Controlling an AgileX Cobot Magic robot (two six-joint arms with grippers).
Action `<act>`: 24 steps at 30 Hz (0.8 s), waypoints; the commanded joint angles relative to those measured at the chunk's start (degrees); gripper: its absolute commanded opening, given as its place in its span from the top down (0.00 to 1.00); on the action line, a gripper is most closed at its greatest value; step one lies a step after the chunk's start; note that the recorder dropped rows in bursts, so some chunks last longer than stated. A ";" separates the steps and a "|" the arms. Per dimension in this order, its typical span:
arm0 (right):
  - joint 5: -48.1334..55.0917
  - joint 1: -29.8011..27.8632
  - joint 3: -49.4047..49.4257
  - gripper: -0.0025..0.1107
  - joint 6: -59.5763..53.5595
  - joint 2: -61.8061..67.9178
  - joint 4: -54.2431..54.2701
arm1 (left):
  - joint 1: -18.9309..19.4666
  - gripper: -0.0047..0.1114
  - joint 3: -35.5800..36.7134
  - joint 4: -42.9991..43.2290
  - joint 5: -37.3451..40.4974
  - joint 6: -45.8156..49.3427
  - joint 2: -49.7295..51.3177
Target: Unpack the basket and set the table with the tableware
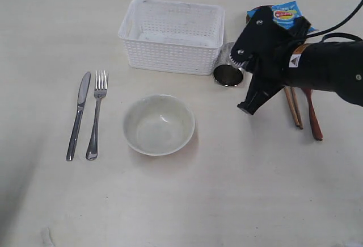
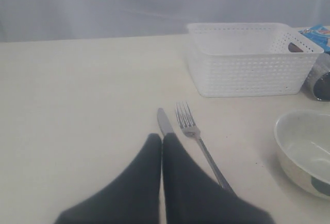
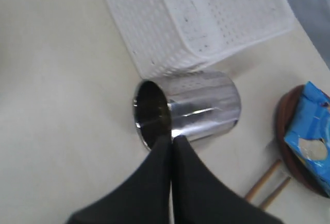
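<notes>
The table is being laid as a place setting: the apparently empty basket is being left at the upper centre of the exterior frame, clear of the setting, while the bowl is being presented upright at the centre with the knife and fork lying parallel at its left. The cup, lying on its side just right of the basket, is being addressed by the right gripper, whose fingers are being held fully together on nothing, tips at the cup's rim, probably because the cup needs standing upright. The left gripper is likewise being held closed and empty, pointed toward the knife.
</notes>
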 commanded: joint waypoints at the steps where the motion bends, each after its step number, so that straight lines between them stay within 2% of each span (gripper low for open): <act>1: -0.37 -2.96 0.03 0.98 1.10 -0.09 -0.24 | -0.33 0.96 0.18 0.00 -0.10 -0.05 -0.19; 9: 1.35 -0.92 0.03 0.98 1.53 -0.09 1.64 | -0.33 0.96 0.18 0.00 -0.10 -0.05 -0.19; 24: -1.01 -0.91 0.03 0.98 1.53 -0.09 1.74 | -0.33 0.96 0.18 0.11 -0.10 -0.04 -0.19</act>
